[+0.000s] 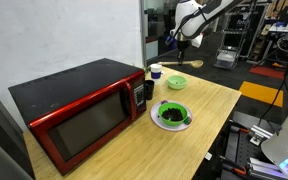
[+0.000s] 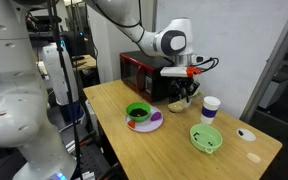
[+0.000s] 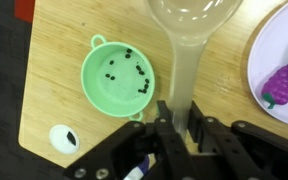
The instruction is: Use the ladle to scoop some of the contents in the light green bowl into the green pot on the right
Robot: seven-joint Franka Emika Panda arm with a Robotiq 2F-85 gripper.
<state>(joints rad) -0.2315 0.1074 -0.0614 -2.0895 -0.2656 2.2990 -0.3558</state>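
Ladle point(image 3: 184, 60): pale wood, long thin handle, small round scoop. Judged light and stiff, and smooth enough to twist in a grip if loaded off-centre. Claw point(image 3: 180, 118) is pressed together on the handle, close to the scoop, and the scoop sticks out ahead of it. This hold suits dipping, but any tilt may spill. Ladle hangs in the air above the table point(image 1: 209, 125), in the wrist view between the light green bowl point(image 3: 117, 77) and a pale plate point(image 3: 269, 35). Scoop is blurred; no contents visible in it. Bowl sits on the table, shallow and probably light, holding scattered small dark bits; it may slide if the scoop pushes its wall. Green pot point(image 1: 172, 113) stands on the plate, well apart from the claw. A purple grape-like piece point(image 3: 281, 85) lies on the plate. White cup point(image 1: 155, 71) stands just beside the bowl, near the red microwave point(image 1: 79, 110). A small white disc point(image 3: 64, 138) lies near the bowl. The cup is the likeliest obstruction during a dip.
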